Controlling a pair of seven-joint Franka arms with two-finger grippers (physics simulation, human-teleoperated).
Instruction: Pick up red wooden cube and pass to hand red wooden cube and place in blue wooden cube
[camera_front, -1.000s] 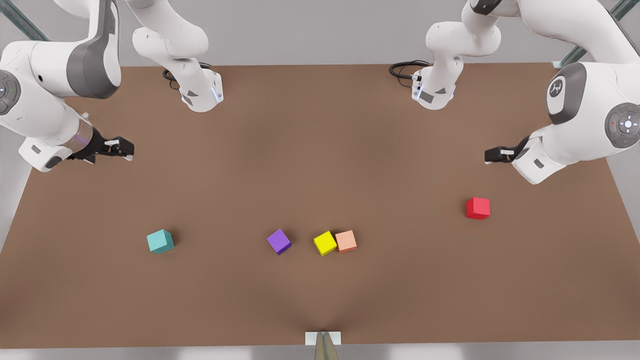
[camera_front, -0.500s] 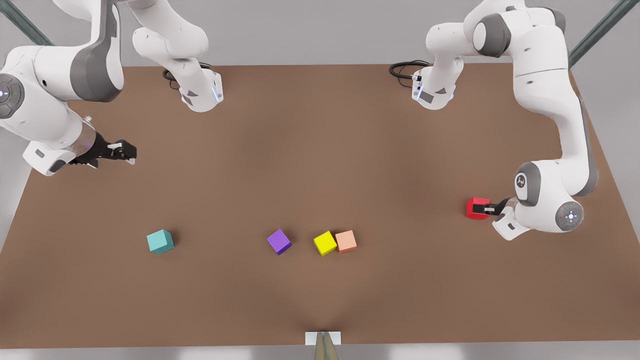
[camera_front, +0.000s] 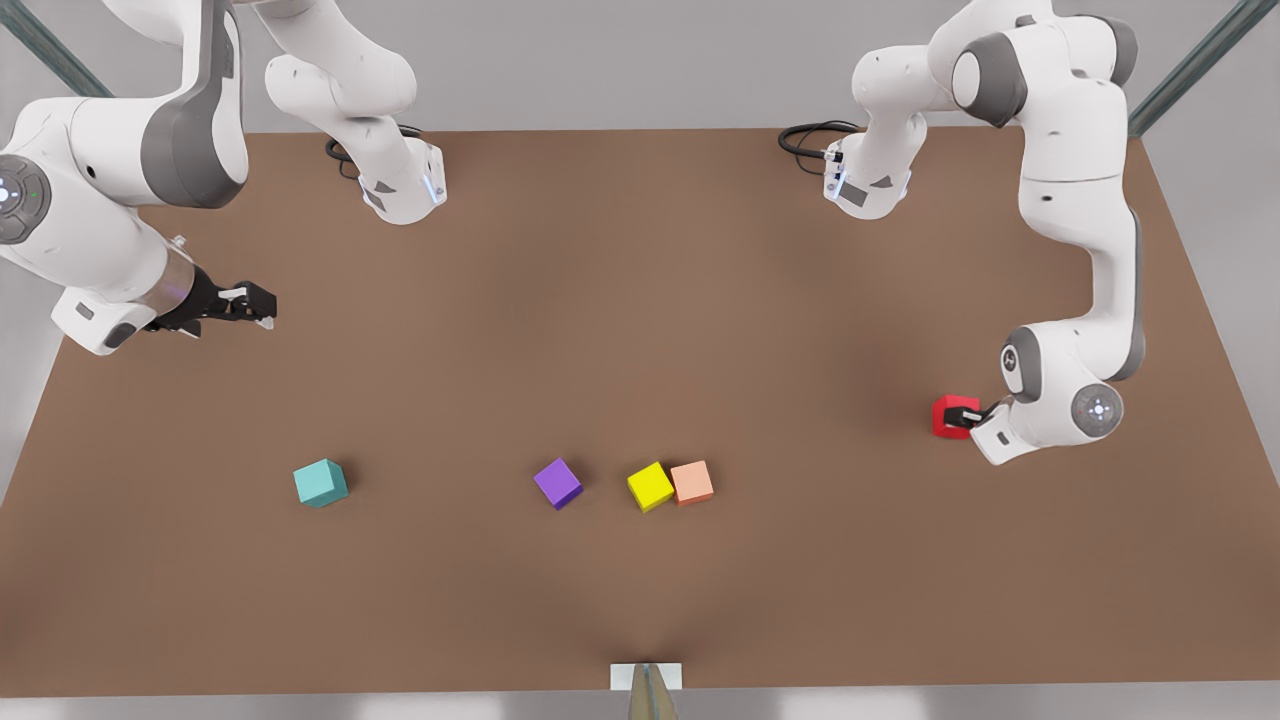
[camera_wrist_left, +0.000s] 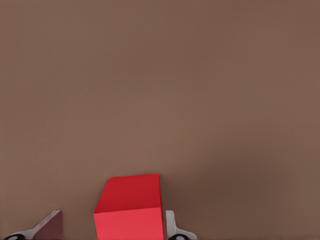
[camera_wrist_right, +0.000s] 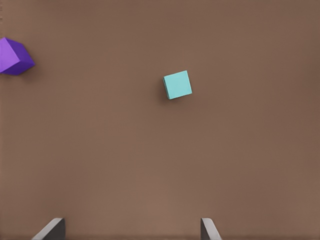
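Red cube between the left end effector's fingers at the front view's right; right end effector waiting apart.

The left end effector (camera_front: 962, 414) is largely hidden behind its own wrist in the front view, and only the finger tips (camera_wrist_left: 172, 229) are seen in the left wrist view, cut off at the frame edge. One tip lies against the red cube (camera_front: 950, 416) while the other stands off it with bench visible between, so no firm grip is shown. The cube rests on the brown bench (camera_front: 640, 330), plain and bright red, well inside the bench's right edge with open surface all round. The right end effector (camera_front: 255, 303) hangs spread and empty at the front view's left. The teal cube (camera_front: 320, 483) sits alone nearer the front edge. The purple cube (camera_front: 557, 483) is cut off in the right wrist view.
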